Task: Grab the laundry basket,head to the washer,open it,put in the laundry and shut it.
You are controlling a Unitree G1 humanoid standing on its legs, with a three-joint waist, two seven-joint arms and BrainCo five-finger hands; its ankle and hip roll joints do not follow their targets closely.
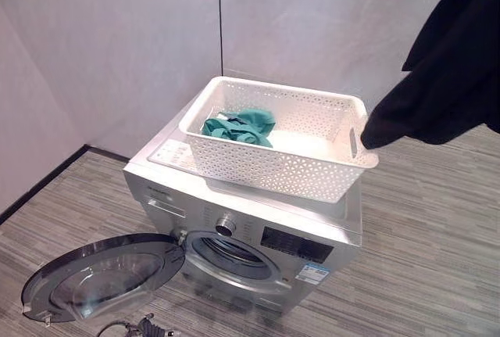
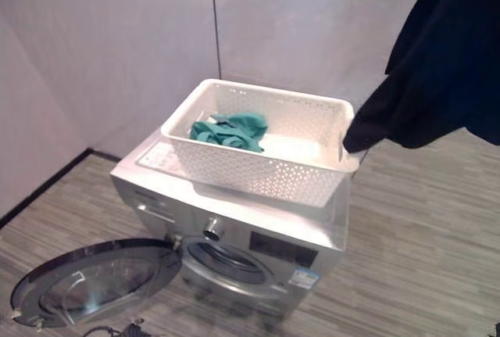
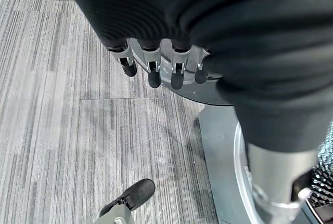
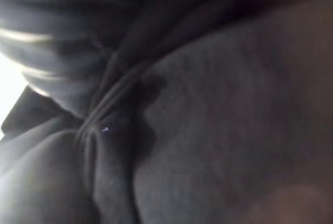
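Washer door (image 1: 98, 274), lower left of the frame: swung fully open. Washer (image 1: 258, 235), centre: drum mouth clear. Laundry basket (image 1: 273, 166), on the washer's top: holds a teal garment (image 1: 241, 127). Black garment (image 1: 449, 63), upper right: hangs in the air beside the basket's right end.

Risk: a trailing fold may snag the basket rim and drag it off the top.

Left hand (image 3: 156, 60): fingers relaxed, empty, above the floor. Right hand: fingers buried in dark cloth, holding the black garment up.
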